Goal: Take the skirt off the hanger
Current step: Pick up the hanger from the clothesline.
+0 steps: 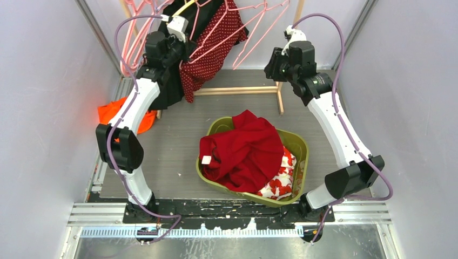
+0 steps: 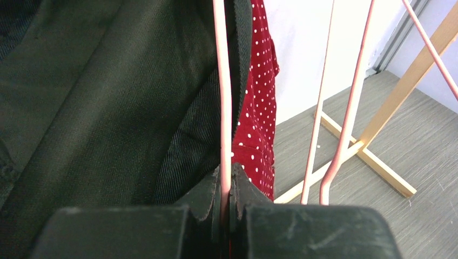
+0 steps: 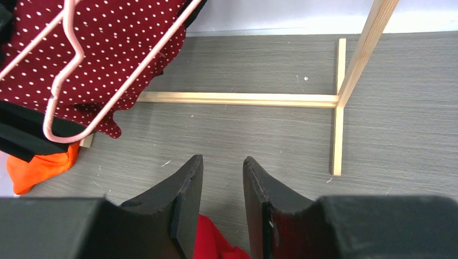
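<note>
The left gripper (image 2: 228, 178) is clamped tight on the thin wire of a pink hanger (image 2: 221, 81). The two black fingers press the wire from either side with no gap left between them. The wire runs straight up along the seam between a black garment (image 2: 108, 108) on the left and the dotted skirt (image 2: 259, 108) on the right. I cannot tell which of the two hangs on this hanger.

The right gripper (image 3: 222, 162) stands partly open at the far right. Its jaws are apart with bare table (image 3: 378, 140) and a bit of red cloth showing between them, and it holds and touches nothing. A bit of red cloth shows just under its near edge.

The dotted skirt, dark red with white spots, hangs at the far left of centre on the wooden rack (image 3: 237, 99). It is just right of the black garment and partly in front of it.

Counted: two arms, two grippers, one rack, and two garments hanging on it. Several more pink hangers (image 1: 259, 27) hang bare, some to the right of the skirt and a cluster at the far left. Their wires overlap too much for an exact count.

One green basket (image 1: 303, 151) sits near centre, between the arm bases. Two cloths show in it, a red garment (image 1: 246, 148) on top and a white one with red flowers (image 1: 281, 181) under its right edge. One orange cloth (image 1: 110, 110) lies on the table at the left, beside the left arm.
</note>
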